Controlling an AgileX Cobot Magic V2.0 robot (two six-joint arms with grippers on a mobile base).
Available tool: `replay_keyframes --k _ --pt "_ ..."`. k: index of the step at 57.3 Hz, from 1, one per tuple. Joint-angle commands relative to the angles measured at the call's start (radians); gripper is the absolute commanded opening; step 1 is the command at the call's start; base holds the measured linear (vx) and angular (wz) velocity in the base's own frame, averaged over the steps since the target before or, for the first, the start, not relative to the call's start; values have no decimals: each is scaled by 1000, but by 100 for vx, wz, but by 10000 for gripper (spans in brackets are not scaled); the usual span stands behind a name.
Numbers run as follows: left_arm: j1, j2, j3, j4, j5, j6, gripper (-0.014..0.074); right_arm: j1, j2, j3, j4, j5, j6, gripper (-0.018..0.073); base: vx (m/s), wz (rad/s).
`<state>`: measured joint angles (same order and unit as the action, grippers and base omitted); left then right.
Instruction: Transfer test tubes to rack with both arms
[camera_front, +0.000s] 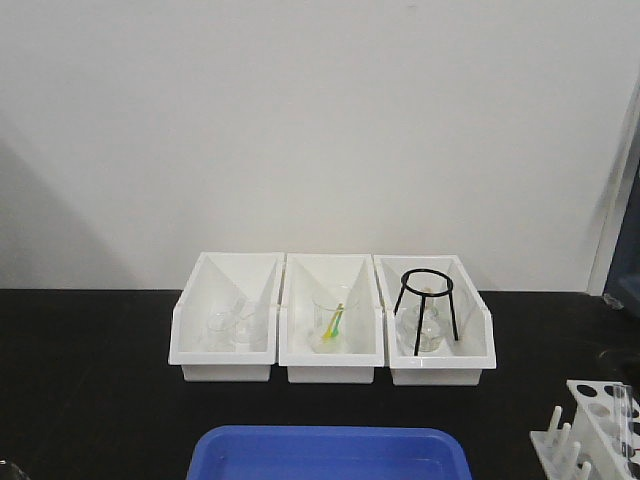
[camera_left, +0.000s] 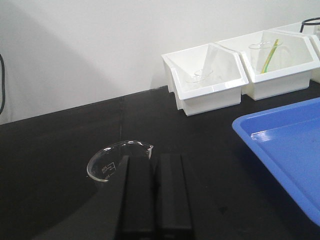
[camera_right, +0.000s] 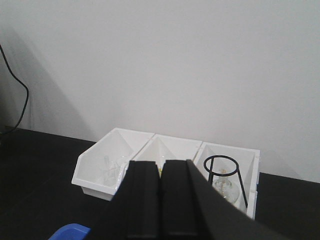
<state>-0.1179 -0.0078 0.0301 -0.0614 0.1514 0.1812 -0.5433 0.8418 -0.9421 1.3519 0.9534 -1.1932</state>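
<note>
Black matte tabletop (camera_front: 90, 390) against a white wall. Directly on it, at the back: three white rectangular plastic bins in a row, touching side by side — left bin (camera_front: 225, 355), middle bin (camera_front: 331, 358), right bin (camera_front: 443, 362). Nearer the front edge, a blue plastic tray (camera_front: 330, 452), close before the bins. At the right front corner, a small white plastic rack with round holes and upright pegs (camera_front: 590, 430). At far left, a clear glass beaker (camera_left: 117, 162), well apart from the bins.
</note>
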Motion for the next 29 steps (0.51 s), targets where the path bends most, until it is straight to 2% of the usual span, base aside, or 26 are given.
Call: replay_keyframes --k 1,24,29 --pt "3 -11 26 -11 -78 -8 -15 -7 -8 -28 68 -22 -5 -8 0 0" --pt "3 -11 26 -11 -78 -8 -15 -7 -8 -28 68 -22 -6 -8 0 0" --pt "3 -11 26 -11 -78 -8 -15 -7 -8 -28 65 -67 -67 -8 0 0"
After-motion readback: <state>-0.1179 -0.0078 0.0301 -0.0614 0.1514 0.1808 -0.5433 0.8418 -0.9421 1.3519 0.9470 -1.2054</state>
